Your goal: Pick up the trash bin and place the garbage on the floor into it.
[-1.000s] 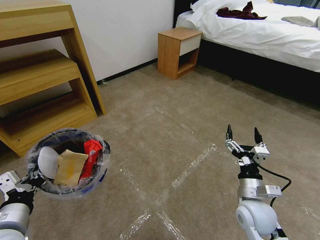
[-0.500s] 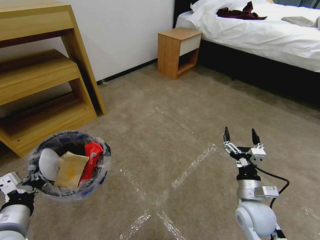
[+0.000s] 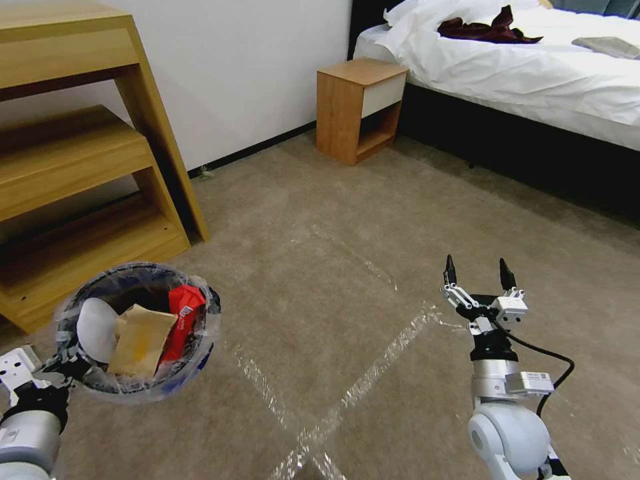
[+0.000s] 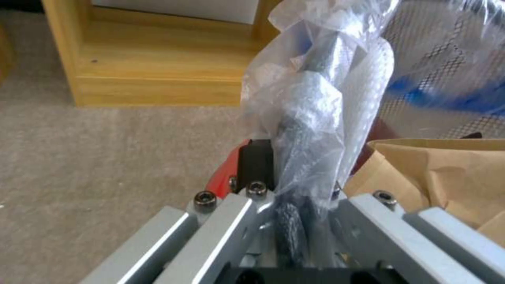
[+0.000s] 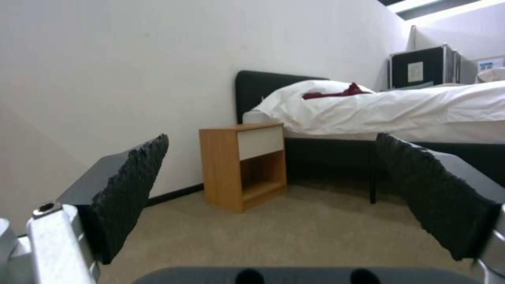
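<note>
1. Head view:
   - Trash bin (image 3: 137, 333) carried low at the robot's left, clear of the floor (image 3: 320, 267), near the wooden shelf unit (image 3: 80, 167).
   - Left gripper (image 3: 50, 370) clamped on the near rim, pinching the plastic liner (image 3: 200, 313) with it.
   - Already in the bin: tan paper bag (image 3: 140, 337), red wrapper (image 3: 181, 313), white piece (image 3: 95, 328).
   - Right gripper (image 3: 477, 275) raised to the right of the tape cross (image 3: 373, 367), fingers spread, holding nothing.
   - No loose garbage spotted on the carpet ahead. Judgement: collection looks done or nearly so; scan elsewhere before calling it.

2. Left wrist view:
   - Bin rim (image 4: 310, 118) and bunched liner squeezed between the fingers (image 4: 255, 161); paper bag pressed close beside the rim on the inner side.
   - One-sided rim grip, so keep the wrist level and moves slow; risk of the bin tilting and the tall bag tipping out.
   - Liner is slippery; watch for the rim creeping out of the pinch.

3. Right wrist view:
   - Both pads (image 5: 131, 189) wide apart, nothing between them.
   - Nightstand (image 5: 244, 165) and bed (image 5: 378, 110) ahead, bare carpet in front.
   - Ready for a pick; keep it spread until over a target, then drop straight above the bin mouth.
</note>
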`<state>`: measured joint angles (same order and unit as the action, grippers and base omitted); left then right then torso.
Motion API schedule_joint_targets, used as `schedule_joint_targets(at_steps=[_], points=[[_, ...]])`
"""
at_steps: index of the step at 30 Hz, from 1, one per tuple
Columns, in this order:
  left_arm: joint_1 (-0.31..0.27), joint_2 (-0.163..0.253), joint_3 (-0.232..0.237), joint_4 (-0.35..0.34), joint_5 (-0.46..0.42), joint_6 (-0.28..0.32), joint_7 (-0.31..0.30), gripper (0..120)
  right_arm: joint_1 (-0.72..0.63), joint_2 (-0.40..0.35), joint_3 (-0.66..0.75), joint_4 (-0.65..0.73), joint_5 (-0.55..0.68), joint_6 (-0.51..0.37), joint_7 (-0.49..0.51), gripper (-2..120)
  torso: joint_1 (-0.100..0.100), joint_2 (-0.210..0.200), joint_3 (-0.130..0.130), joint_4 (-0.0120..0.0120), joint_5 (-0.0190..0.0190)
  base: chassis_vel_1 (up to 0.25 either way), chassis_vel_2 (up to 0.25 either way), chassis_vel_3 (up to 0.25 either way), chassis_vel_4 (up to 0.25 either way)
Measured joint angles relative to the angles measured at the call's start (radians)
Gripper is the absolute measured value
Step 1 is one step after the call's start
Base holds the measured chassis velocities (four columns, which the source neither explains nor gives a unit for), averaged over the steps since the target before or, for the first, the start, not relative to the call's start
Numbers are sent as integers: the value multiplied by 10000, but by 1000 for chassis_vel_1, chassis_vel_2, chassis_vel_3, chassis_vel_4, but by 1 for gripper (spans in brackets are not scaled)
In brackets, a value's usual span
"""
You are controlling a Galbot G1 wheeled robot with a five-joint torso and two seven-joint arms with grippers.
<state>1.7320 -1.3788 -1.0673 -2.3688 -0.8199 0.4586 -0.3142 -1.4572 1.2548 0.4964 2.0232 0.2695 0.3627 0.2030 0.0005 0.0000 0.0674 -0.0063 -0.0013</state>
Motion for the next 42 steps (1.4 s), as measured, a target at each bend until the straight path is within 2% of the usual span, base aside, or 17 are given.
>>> schedule_joint_targets(at_steps=[19,42], points=[[-308,67,265,-71,-1857,920,-744,0,216,-49,-142,-166,71,-50,3,100,0,0,-1,0,0,-104,103,104,-105],[-561,194,395,254,-2002,1052,-781,0,389,17,-333,-425,45,-297,34,100,0,0,-2,0,-1,-79,86,91,-85]])
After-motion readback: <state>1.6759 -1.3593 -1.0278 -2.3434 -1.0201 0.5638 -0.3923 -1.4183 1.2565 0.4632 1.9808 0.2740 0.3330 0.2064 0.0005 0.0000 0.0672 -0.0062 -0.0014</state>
